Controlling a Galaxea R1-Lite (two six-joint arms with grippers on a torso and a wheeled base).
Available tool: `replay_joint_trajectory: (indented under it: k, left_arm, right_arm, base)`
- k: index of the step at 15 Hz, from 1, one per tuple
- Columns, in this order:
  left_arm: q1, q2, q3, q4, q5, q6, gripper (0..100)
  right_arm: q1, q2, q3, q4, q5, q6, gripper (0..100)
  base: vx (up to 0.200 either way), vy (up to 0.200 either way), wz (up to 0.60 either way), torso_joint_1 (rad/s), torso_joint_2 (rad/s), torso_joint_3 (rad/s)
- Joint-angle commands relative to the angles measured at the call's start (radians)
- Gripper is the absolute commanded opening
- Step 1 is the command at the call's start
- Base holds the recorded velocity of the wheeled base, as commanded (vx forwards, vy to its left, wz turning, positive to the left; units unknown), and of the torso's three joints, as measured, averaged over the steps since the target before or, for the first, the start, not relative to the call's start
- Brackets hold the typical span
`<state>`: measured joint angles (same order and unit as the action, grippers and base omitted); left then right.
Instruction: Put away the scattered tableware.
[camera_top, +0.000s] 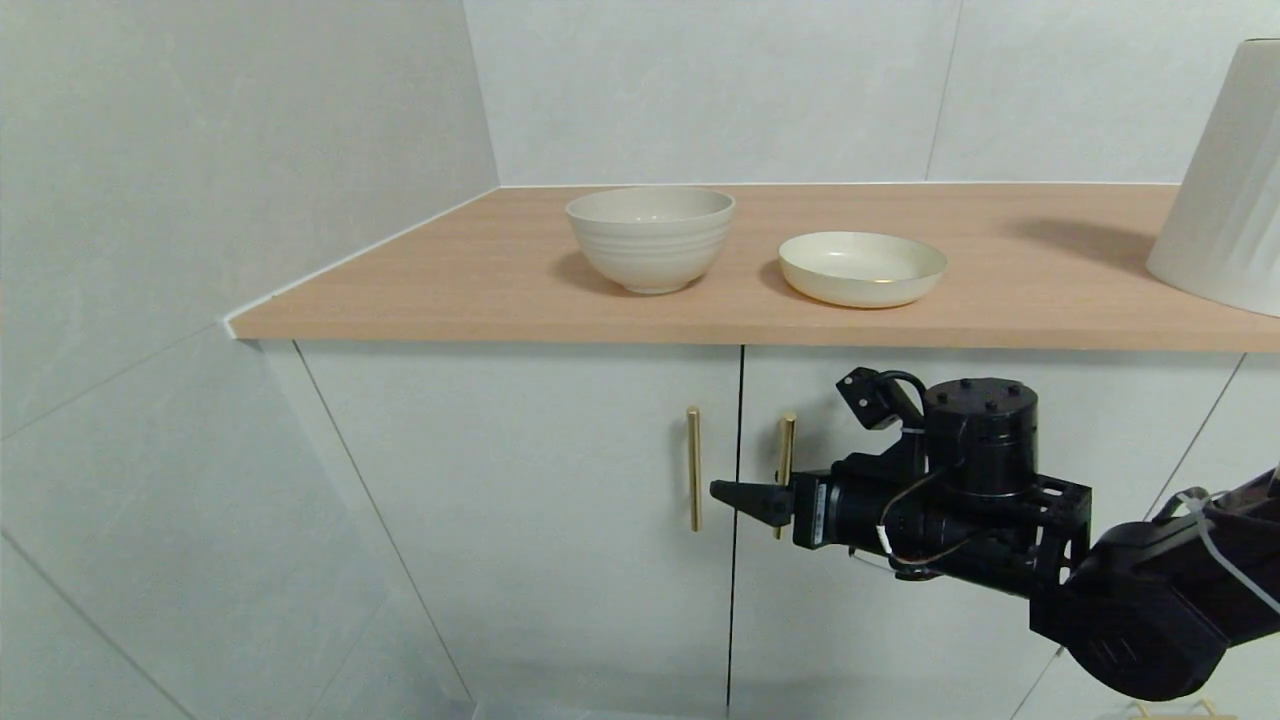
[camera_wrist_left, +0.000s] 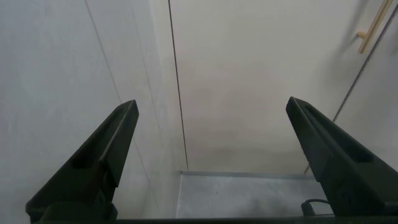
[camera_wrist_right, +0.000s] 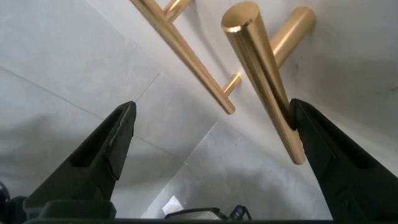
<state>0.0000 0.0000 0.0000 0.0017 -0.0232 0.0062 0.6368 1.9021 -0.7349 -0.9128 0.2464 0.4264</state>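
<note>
- cream ribbed ceramic bowl (camera_top: 650, 238) & shallow cream plate (camera_top: 862, 268) sit side by side, apart, on light wood countertop (camera_top: 1000, 300); neither is put away yet.
- white double-door cabinet (camera_top: 520, 480) below is shut, likely the storage spot, so a door has to open first.
- r gripper (camera_top: 738, 492) is level w/ the brass bar handle of the right door (camera_wrist_right: 261, 81), fingers apart, bar between them close to one finger, not clamped; prob lined up to pull.
- brass handle of the left door (camera_top: 693, 468) is just beyond.
- l gripper (camera_wrist_left: 211, 109) is low by the cabinet front, fingers wide apart, holding nothing.
</note>
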Motion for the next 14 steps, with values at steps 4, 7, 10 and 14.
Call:
replay_joint_trajectory:
  k: [4,7,10,14]
  left_arm:
    - [0.000,0.000,0.000,0.000,0.000,0.000,100]
    - [0.000,0.000,0.000,0.000,0.000,0.000,100]
    - [0.000,0.000,0.000,0.000,0.000,0.000,100]
    - [0.000,0.000,0.000,0.000,0.000,0.001,100]
  right_arm:
    - [0.001,-0.087,0.068,0.000,0.096,-0.001,100]
    - [0.021,-0.121,0.118,0.000,0.139,-0.003,100]
    - [0.030,-0.143,0.147,0.000,0.140,-0.003,100]
    - [0.047,-0.209,0.207,0.000,0.152,-0.001,100]
  base:
    - [0.000,0.000,0.00,0.000,0.00,0.000]
    - [0.000,0.000,0.00,0.000,0.00,0.000]
    - [0.000,0.000,0.00,0.000,0.00,0.000]
    - [0.000,0.000,0.00,0.000,0.00,0.000]
